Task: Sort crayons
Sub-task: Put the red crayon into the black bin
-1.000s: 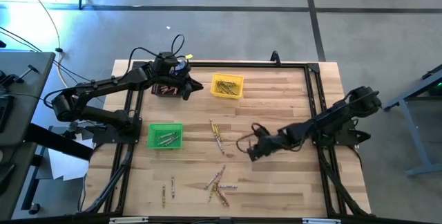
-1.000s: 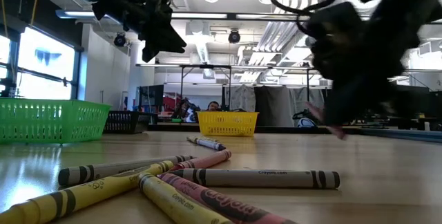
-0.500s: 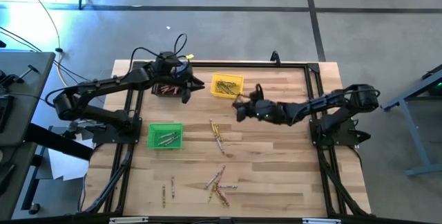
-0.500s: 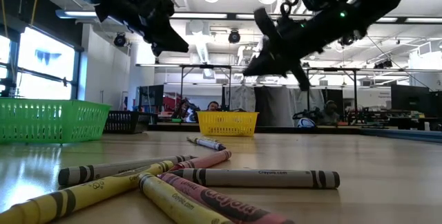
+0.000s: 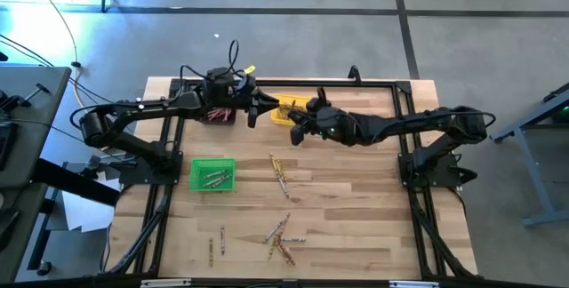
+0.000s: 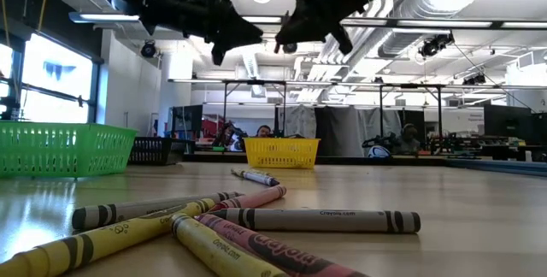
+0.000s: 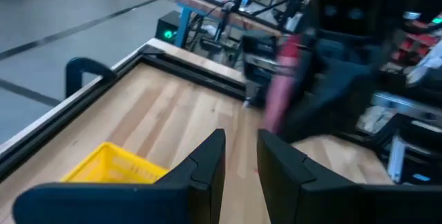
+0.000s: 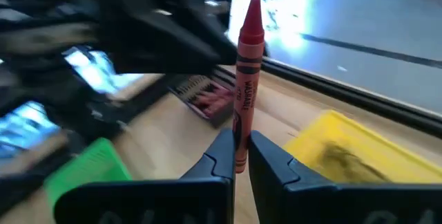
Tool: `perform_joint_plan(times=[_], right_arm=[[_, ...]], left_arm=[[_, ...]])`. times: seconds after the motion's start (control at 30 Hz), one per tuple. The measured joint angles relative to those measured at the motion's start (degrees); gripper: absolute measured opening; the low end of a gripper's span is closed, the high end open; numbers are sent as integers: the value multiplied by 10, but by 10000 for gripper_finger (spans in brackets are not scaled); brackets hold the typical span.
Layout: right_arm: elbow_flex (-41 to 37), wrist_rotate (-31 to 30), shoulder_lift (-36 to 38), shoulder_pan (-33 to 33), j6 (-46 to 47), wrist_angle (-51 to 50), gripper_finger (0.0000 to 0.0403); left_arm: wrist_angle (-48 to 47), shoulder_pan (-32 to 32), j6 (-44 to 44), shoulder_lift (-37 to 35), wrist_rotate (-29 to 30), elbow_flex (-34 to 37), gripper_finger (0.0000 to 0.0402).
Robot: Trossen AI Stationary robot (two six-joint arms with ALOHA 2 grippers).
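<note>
My right gripper (image 5: 294, 132) hangs above the table beside the yellow bin (image 5: 286, 115), shut on a red crayon (image 8: 246, 79). My left gripper (image 5: 256, 114) faces it from the left, just past the black bin (image 5: 216, 115) of red crayons. Its fingers (image 7: 210, 162) stand a little apart with nothing between them, so it is open. In the left wrist view the red crayon (image 7: 282, 86) shows blurred ahead of it. Loose crayons (image 5: 279, 176) lie flat on the table's middle, and more crayons (image 5: 280, 235) near the front. My right gripper pinches the red crayon by its blunt lower end (image 8: 239, 151) between its two fingers. The fingers reach in roughly level from the table's right. The crayon sticks out of the fingertips with its pointed tip (image 8: 253, 6) free, lifted clear above the table.
A green bin (image 5: 212, 174) holding a few crayons stands at the left. Another small group of crayons (image 5: 214, 244) lies near the front left. A black frame (image 5: 404, 137) runs along the table's edges. The two grippers are close together over the far middle.
My right gripper has risen from the table's middle and swung toward the far edge and the left, rolling as it went, up to the left gripper by the yellow bin. My left gripper has shifted a little toward the right and tipped up toward level.
</note>
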State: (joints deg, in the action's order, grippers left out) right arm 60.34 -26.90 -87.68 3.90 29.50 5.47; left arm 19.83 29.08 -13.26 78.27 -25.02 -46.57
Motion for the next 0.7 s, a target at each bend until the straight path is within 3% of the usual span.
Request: perform_joint_plan(times=[0.2,0.43,0.7], right_arm=[[66,15,0,28,0,-135,12],[73,83,0,49,-3,-139,12],[73,124,0,55,-26,-138,12]], left_arm=[[33,-20,-15,0,0,0,69],[102,-21,-35,27,1,0,75],[191,-22,-99,68,1,0,124]])
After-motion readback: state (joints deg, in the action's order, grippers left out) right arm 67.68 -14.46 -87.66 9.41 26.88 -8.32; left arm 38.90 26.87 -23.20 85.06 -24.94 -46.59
